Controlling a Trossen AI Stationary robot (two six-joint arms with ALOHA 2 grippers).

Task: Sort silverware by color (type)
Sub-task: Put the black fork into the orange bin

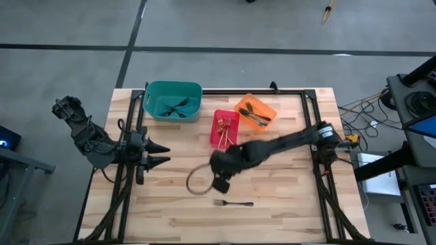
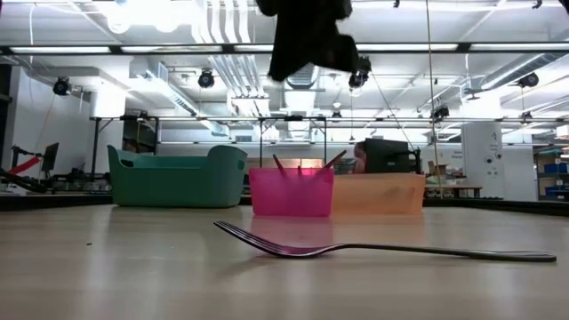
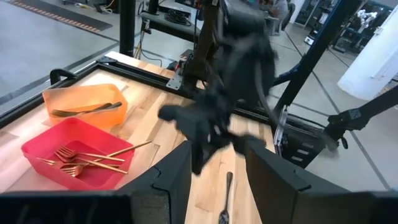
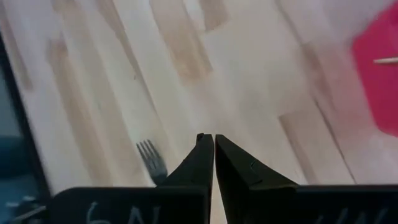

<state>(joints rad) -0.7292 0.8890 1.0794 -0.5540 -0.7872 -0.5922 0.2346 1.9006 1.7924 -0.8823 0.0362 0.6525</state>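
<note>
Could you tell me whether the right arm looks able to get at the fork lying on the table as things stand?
Probably yes. The fork lies alone on bare wood, well apart from the bins, and the right gripper hangs just above and beside it. Its fingers are shut, so they would need to open first.

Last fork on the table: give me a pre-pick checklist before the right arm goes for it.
1. Fork lies flat on the bare wood, nothing touching it: ok.
2. Right gripper empty, fingers shut: not ok for a pick, it must open first.
3. Right gripper over the fork: not ok, in the high view it is above the table to one side of the tines.
4. Left gripper parked at the table's left side, clear of the fork: ok.
5. Target bin: cannot tell. The red bin holds gold forks, the orange bin dark silvery ones, the teal bin dark ones; the fork's type is not certain.
</note>
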